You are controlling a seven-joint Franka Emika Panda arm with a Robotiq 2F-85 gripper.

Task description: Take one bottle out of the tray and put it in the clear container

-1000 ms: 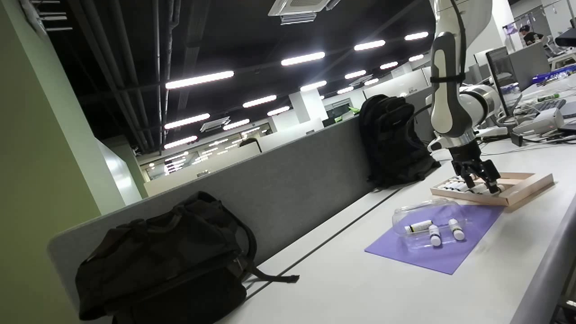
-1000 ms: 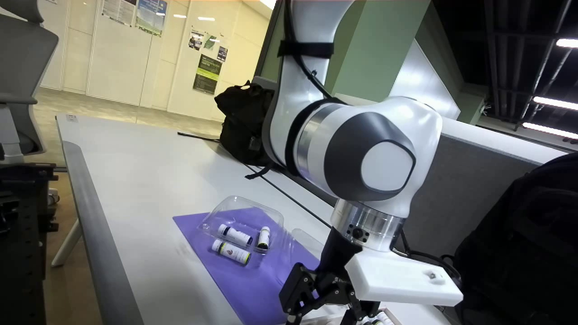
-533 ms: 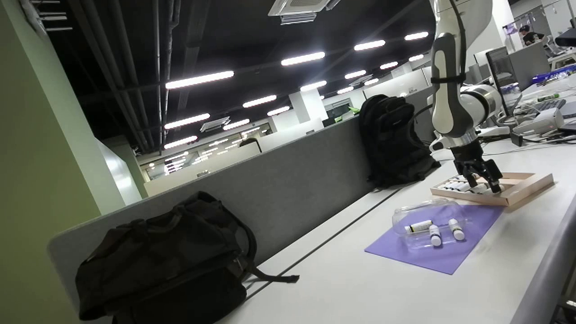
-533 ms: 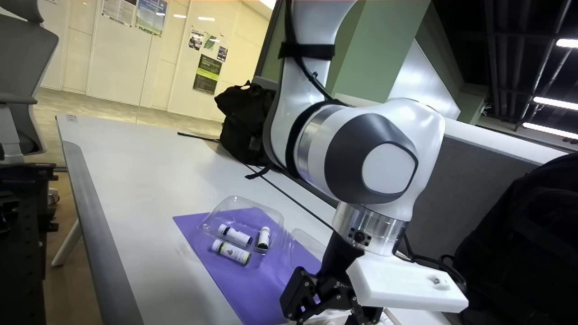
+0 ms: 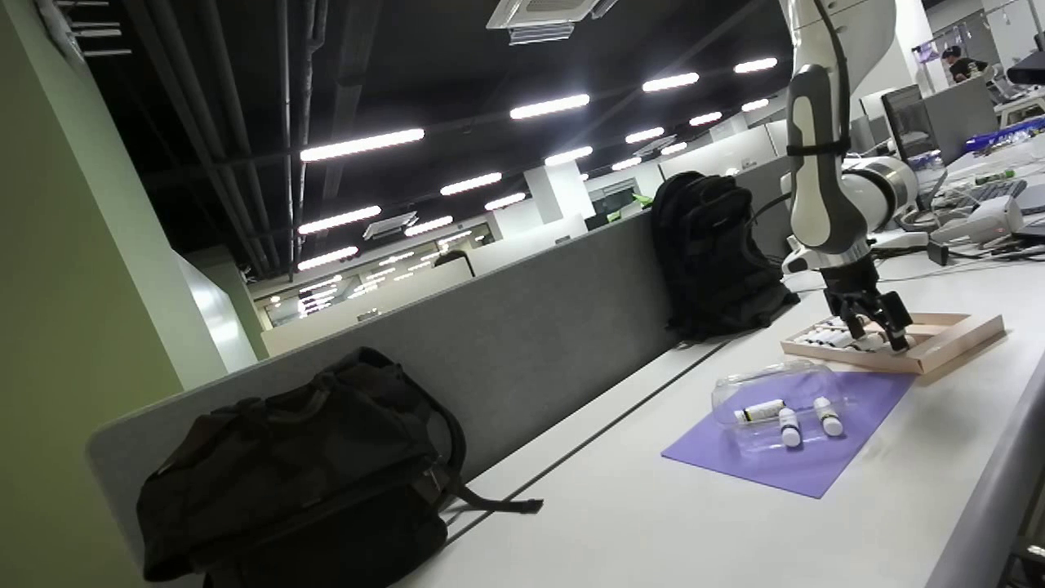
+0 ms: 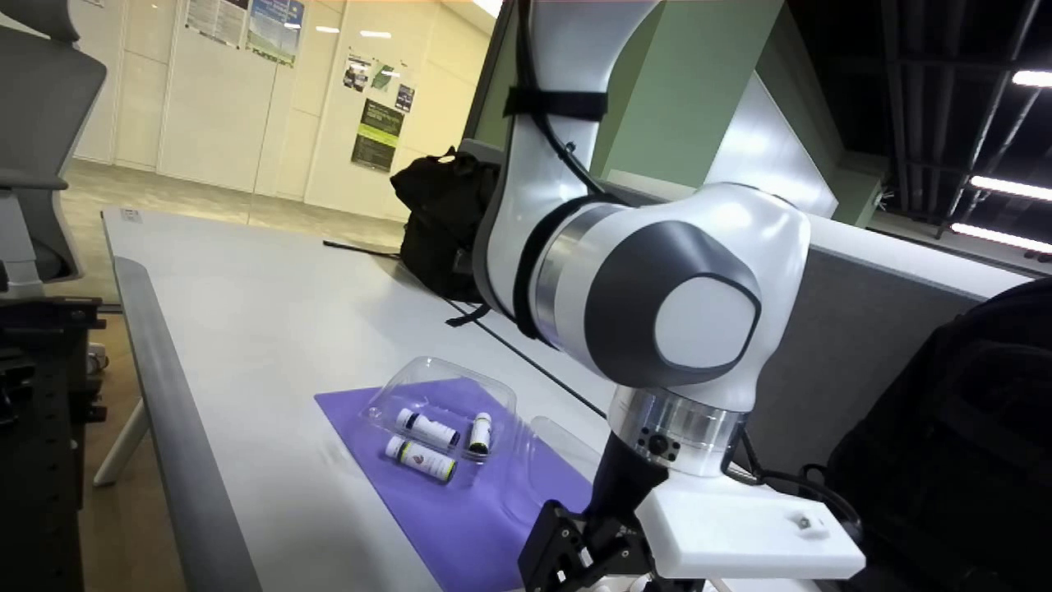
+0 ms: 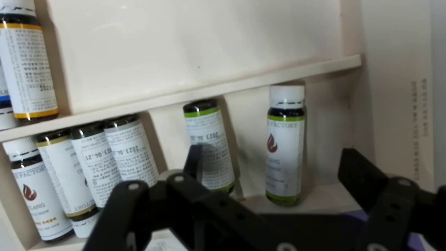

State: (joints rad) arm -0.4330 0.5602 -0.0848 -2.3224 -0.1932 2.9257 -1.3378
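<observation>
The light-brown wooden tray [image 5: 939,361] holds several small white-labelled bottles lying in compartments; it fills most of the wrist view [image 7: 209,91]. My gripper [image 5: 878,335] is open, low over the tray's near side. In the wrist view the gripper [image 7: 273,157] has a green-banded bottle [image 7: 285,150] between its fingers, with gaps on both sides. Its left finger overlaps another green-banded bottle [image 7: 210,139]; contact cannot be told. The clear container [image 6: 436,362], also in an exterior view [image 5: 722,392], lies open with three bottles [image 6: 427,429] in or at it. In an exterior view the fingertips are cut off.
The container stands on a purple mat [image 5: 796,478] beside the tray. A tray divider [image 7: 296,75] runs behind the bottle. A black backpack [image 5: 710,253] and a grey partition [image 5: 563,318] stand along the back; another black bag [image 5: 302,474] lies farther along the table.
My arm has shifted slightly sideways; the gripper stays at the same height. The fingers stay open. The container and its bottles have not moved.
</observation>
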